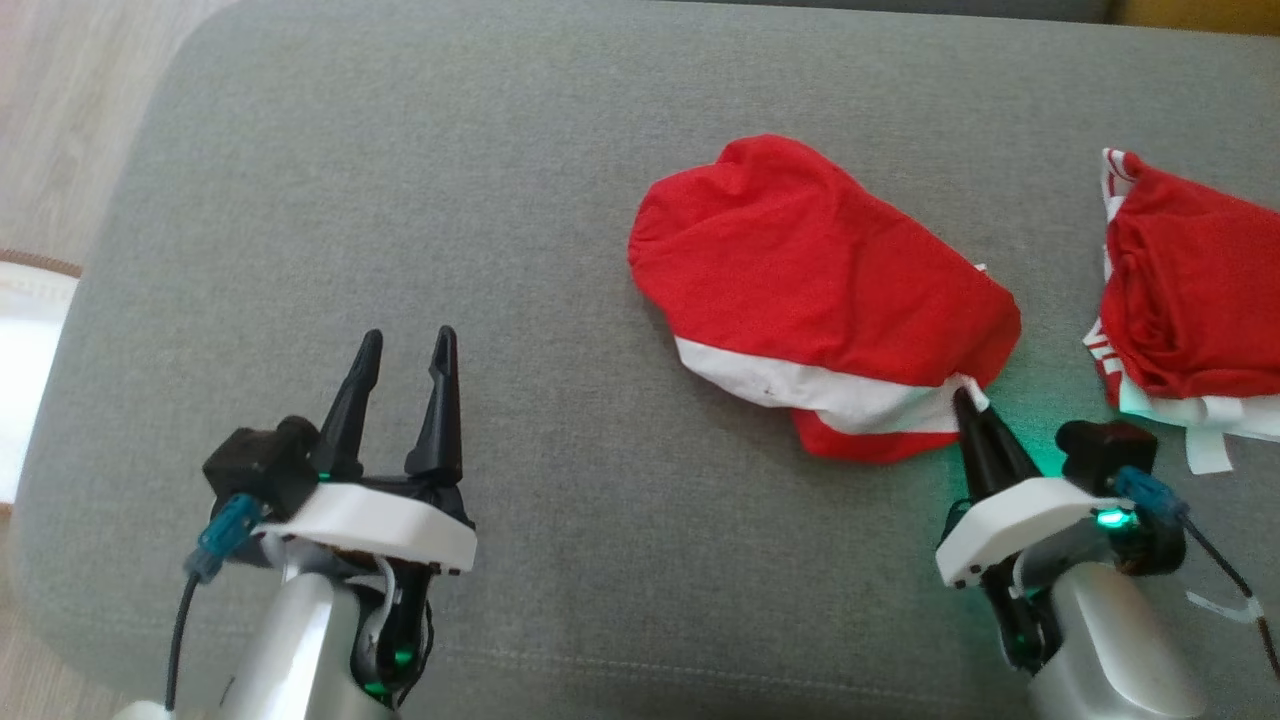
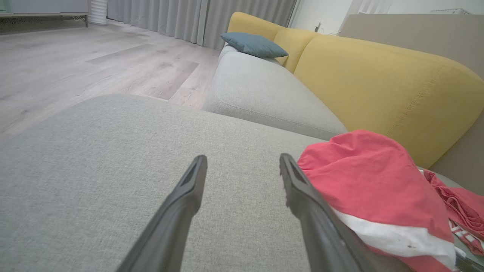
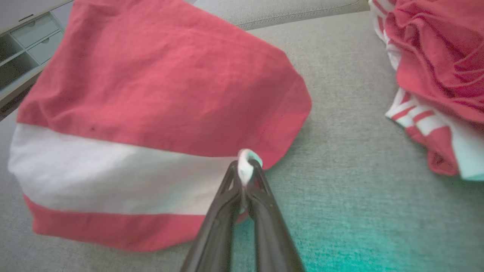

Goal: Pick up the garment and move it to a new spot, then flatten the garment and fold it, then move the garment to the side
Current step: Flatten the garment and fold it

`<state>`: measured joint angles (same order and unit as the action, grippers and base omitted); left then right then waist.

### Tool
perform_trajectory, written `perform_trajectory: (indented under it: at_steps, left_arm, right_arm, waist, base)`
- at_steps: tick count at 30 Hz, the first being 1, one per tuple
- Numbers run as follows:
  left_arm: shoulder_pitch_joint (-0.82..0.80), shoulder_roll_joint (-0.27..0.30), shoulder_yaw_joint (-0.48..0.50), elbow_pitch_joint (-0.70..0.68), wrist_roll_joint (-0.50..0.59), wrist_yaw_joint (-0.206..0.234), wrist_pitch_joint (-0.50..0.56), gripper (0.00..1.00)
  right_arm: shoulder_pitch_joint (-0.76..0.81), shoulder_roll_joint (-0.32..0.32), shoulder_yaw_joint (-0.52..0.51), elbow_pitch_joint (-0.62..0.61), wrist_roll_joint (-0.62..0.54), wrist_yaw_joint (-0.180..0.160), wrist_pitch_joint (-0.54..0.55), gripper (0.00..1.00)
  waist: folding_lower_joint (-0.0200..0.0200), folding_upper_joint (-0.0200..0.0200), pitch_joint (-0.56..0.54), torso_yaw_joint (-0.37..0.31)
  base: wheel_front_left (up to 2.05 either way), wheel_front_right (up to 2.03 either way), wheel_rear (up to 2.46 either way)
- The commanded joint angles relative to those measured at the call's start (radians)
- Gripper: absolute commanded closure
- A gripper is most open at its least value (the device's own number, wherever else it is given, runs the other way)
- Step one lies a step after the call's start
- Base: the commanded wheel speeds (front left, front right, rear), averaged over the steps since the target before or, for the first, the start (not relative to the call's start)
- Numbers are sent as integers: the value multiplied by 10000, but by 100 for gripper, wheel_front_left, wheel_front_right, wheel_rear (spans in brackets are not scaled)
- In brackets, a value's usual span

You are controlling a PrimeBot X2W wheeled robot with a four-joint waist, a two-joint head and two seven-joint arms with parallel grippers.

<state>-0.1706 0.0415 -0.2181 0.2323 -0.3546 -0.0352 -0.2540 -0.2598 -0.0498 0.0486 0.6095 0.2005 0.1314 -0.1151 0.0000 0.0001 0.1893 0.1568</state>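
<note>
A red garment (image 1: 810,290) with a white band lies loosely bunched on the grey cushion (image 1: 400,200), right of centre. My right gripper (image 1: 968,398) is shut on the garment's near right corner, pinching a bit of the white band; the right wrist view shows the white cloth squeezed between the tips of the right gripper (image 3: 245,168) and the garment (image 3: 151,94) spreading out to the left. My left gripper (image 1: 405,345) stands open over bare cushion to the left, nothing between its fingers. In the left wrist view the garment (image 2: 370,181) lies right of the open left gripper (image 2: 242,160).
A second red and white garment (image 1: 1190,300) lies crumpled at the cushion's right edge, seen also as a bunched second garment (image 3: 435,56) in the right wrist view. Behind stand a yellow sofa back (image 2: 378,83) and a blue pillow (image 2: 253,44). Wooden floor (image 2: 75,68) lies beyond the cushion's left edge.
</note>
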Motion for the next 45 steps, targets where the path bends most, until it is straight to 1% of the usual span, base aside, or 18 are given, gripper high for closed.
perform_trajectory:
  at_steps: [1,5,9,12,13,19,23,26,28,32,36,41,43,45]
  left_arm:
    - [-434,87,331,-284,-49,45,-78,0]
    - [-385,87,472,-310,-1,18,-78,0]
    - [-374,87,530,-352,10,-24,-78,0]
    - [-374,87,535,-382,10,-34,-78,0]
    - [-374,87,535,-382,10,-34,-78,0]
    - [-449,87,451,-446,-22,-47,-78,0]
    - [-530,87,291,-439,-50,-109,-78,0]
    - [-626,87,16,-390,-51,-233,-78,0]
    - [-696,87,-229,-337,-70,-327,-78,0]
    - [-890,87,-1152,104,104,-653,-78,0]
    - [-1155,138,-2358,874,329,-899,-78,0]
    - [-1814,316,-4165,1964,-7,-949,36,0]
    - [-2157,379,-4642,2423,-232,-951,91,0]
    - [-2474,393,-4921,2852,-453,-952,84,0]
  right_arm:
    - [-369,-5,93,-260,-132,-7,-236,100]
    - [-487,-5,-362,-528,-434,-7,-535,100]
    - [-470,-5,-1196,-1162,-903,-7,-642,100]
    - [-396,-5,-1819,-1762,-1152,-7,-533,100]
    - [-396,-5,-1819,-1762,-1152,-7,-533,100]
    - [-204,-5,-2833,-2807,-1453,-7,-64,100]
    - [-188,-5,-3363,-3140,-1594,-7,213,100]
    - [-211,-5,-3561,-3236,-1621,-7,340,100]
    - [-223,-5,-3659,-3266,-1650,-7,393,100]
    - [-292,-5,-3799,-3235,-1679,-7,432,100]
    - [-338,-5,-3714,-3120,-1614,-7,400,100]
    - [-462,-5,-3425,-2981,-1500,-7,369,100]
    - [-520,-5,-3277,-2955,-1445,-7,355,100]
    - [-569,-5,-3131,-2944,-1397,-7,354,100]
  waist:
    - [0,-1,-49,-81]
    - [0,-1,-136,-345]
    - [0,-1,-194,-667]
    - [0,-1,-208,-896]
    - [0,-1,-208,-896]
    - [0,-1,-164,-1200]
    - [0,-1,-92,-1307]
    - [0,-1,-18,-1340]
    - [0,-1,28,-1353]
    - [0,-1,115,-1403]
    - [0,-1,158,-1482]
    - [0,-1,251,-1706]
    - [0,-1,299,-1820]
    - [0,-1,349,-1942]
  base:
    - [0,0,0]
    - [0,0,0]
    - [0,0,0]
    - [0,0,0]
    - [0,0,0]
    - [0,0,0]
    - [0,0,0]
    - [0,0,0]
    - [0,0,0]
    - [0,0,0]
    - [0,0,0]
    - [0,0,0]
    - [0,0,0]
    - [0,0,0]
